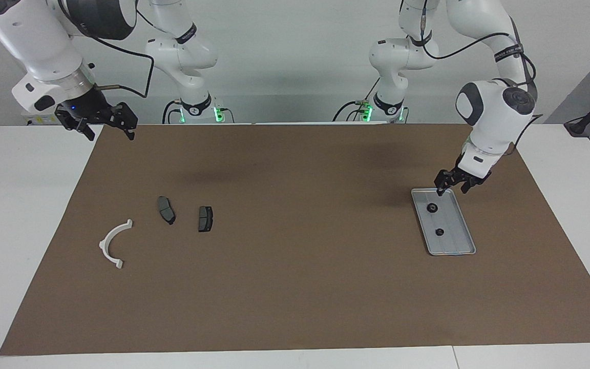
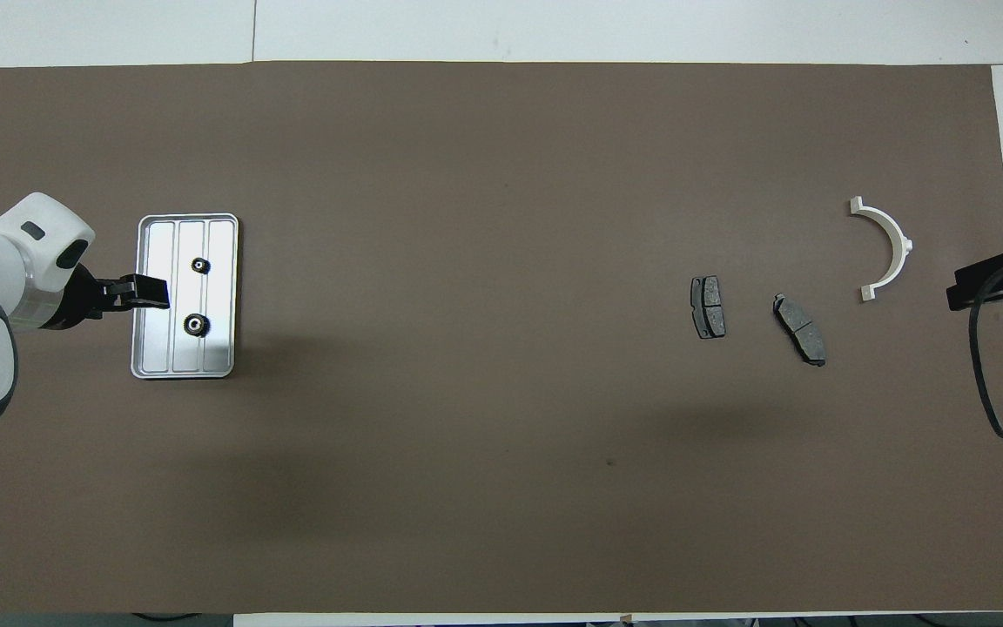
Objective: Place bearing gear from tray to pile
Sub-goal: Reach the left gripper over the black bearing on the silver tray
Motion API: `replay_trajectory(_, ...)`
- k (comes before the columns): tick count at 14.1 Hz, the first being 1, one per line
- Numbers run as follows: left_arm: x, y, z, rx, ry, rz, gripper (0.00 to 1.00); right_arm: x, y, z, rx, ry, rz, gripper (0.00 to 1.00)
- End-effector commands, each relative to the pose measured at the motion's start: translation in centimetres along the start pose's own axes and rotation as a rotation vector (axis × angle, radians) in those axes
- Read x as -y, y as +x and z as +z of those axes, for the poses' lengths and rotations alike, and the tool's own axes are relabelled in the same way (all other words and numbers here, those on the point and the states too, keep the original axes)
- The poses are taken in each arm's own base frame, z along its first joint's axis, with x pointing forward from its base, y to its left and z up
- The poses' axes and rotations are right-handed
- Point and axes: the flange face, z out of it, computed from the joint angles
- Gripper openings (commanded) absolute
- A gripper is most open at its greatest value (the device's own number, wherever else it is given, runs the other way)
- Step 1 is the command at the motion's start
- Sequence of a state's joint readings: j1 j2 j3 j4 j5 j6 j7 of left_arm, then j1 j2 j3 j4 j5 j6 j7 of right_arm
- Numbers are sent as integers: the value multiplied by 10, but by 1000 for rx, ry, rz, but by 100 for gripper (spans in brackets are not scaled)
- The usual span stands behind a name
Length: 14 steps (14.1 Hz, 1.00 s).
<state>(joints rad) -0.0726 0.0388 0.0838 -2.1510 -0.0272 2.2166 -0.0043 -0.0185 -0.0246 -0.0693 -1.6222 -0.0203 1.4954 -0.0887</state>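
The silver ribbed tray [image 1: 454, 245] lies toward the left arm's end of the table and also shows in the overhead view [image 2: 221, 296]. Two small black bearing gears lie in it, one nearer to the robots [image 1: 432, 207] [image 2: 195, 325] and one farther [image 1: 440, 231] [image 2: 199, 266]. My left gripper [image 1: 450, 189] [image 2: 151, 294] is open and empty, low over the tray's edge, close to the nearer gear. The pile lies toward the right arm's end: a white bracket [image 1: 104, 241] [image 2: 902, 239] and two brake pads [image 1: 166, 210] [image 1: 205, 219]. My right gripper [image 1: 110, 133] [image 2: 959, 292] waits open, raised over the mat's edge.
A brown mat [image 1: 295, 287] covers most of the white table. The brake pads also show in the overhead view [image 2: 708, 306] [image 2: 800, 328]. A black cable [image 2: 989, 383] hangs from the right arm beside the bracket.
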Motion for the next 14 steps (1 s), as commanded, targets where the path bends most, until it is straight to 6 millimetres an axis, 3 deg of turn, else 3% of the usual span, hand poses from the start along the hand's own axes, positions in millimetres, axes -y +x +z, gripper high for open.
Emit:
replay_trajectory(1,-4,5,32,4,18,30,84,-2,-2,0,-16,10,9,100)
replay_trajectory(3,-19,6,51,19,20,55,84,-3,-3,0,-17,10,8,100)
replay_trajectory(8,-19,6,73,46,25,66,77,1,-2,4,-25,9,9,100)
replay_trajectory(14,-11,7,76,51,25,68,69,4,-2,16,-48,8,4,100)
